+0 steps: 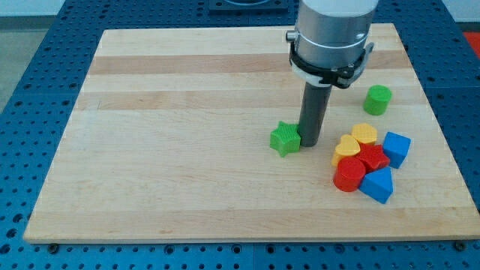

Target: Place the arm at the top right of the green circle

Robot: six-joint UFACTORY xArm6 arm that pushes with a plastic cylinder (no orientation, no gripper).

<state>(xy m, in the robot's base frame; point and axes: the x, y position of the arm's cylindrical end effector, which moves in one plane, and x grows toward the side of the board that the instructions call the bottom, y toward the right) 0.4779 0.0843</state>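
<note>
The green circle (378, 99) is a short green cylinder near the view's right edge of the wooden board (187, 135). My tip (309, 143) rests on the board well to the left of and below the green circle. It sits right beside the green star (285, 139), at the star's right side, touching or nearly touching it.
A cluster of blocks lies at the view's lower right: a yellow heart, a yellow hexagon, a red star-like block (373, 157), a red cylinder (349, 175), a blue cube-like block (396, 148) and a blue wedge-like block (377, 184). The board's right edge is close behind them.
</note>
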